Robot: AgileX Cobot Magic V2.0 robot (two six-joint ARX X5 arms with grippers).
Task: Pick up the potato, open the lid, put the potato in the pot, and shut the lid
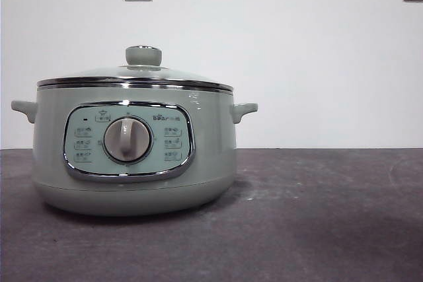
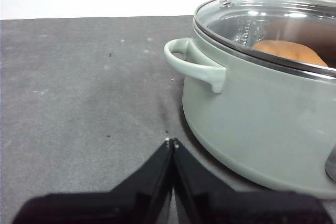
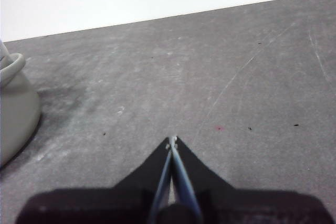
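While the left claw [image 2: 171,142] and right claw [image 3: 172,140] rest pinched together and empty above the dark surface [image 1: 317,216], the potato [image 2: 291,53] lies inside the sage-green pot [image 1: 135,150], its glass lid [image 1: 135,74] seated.

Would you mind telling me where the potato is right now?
In the left wrist view, the potato lies inside the pot, seen through the closed glass lid.

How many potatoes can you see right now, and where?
1. The potato lies inside the pot, seen through the closed glass lid. More could be hidden inside.
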